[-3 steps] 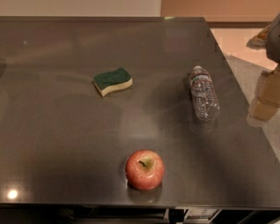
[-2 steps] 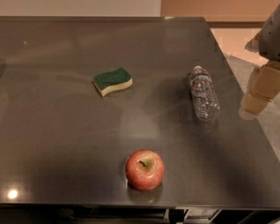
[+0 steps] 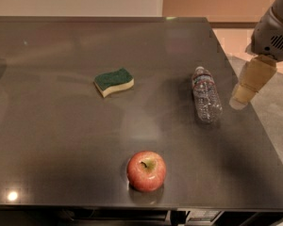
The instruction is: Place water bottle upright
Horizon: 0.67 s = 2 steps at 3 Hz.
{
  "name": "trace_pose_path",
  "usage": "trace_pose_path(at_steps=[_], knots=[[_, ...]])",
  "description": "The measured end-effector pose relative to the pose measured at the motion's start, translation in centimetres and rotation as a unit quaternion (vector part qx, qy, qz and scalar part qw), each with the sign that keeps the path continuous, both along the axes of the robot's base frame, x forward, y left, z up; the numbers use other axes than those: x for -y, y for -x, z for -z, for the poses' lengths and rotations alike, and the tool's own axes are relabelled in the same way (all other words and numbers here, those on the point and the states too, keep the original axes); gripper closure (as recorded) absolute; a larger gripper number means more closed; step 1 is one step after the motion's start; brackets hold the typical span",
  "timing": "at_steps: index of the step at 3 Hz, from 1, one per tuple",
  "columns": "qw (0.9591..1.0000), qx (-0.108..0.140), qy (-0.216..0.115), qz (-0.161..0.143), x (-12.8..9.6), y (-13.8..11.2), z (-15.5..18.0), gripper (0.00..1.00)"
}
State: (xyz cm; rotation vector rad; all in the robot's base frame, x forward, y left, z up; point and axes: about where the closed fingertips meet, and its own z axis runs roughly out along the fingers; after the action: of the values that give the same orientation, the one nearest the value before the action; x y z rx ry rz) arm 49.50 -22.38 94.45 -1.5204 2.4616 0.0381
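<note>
The water bottle point(image 3: 206, 95) is lying on its side on the right half of the dark, glossy table point(image 3: 61, 140), not standing. Its white cap is pointing toward 12 o'clock, at the far edge, and its base is pointing toward 6 o'clock, at the near edge. A thin reddish band is circling the bottle just below the cap, and the clear ribbed body is resting flat on the tabletop.

At 3 o'clock from the bottle, the gripper point(image 3: 240, 98) is hanging near it but apart from it, touching nothing. Its tan tip is slanting down toward 7 o'clock and is sitting over the table's right edge. Whether the jaws are standing wide or narrow cannot be told from this view; nothing is showing in their grasp. The grey arm housing point(image 3: 273, 27) is rising from the gripper toward 1 o'clock and is running out of view at the upper right corner.

At 9 o'clock from the bottle, well apart, a sponge point(image 3: 114, 82) with a green top and a pale yellow underside is lying flat. At 7 o'clock from the bottle, close to the near edge, a red apple point(image 3: 146, 170) is sitting upright with its stem dimple showing.
</note>
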Motion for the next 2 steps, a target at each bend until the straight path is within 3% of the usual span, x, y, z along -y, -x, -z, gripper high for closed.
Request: trace_pose_path(at_steps=[1, 2], knots=[[0.9973, 0.002, 0.028, 0.068, -0.3, -4.0, 2.5, 0.00], [0.9864, -0.007, 0.060, 0.153, 0.2, -6.6, 4.7, 0.00]])
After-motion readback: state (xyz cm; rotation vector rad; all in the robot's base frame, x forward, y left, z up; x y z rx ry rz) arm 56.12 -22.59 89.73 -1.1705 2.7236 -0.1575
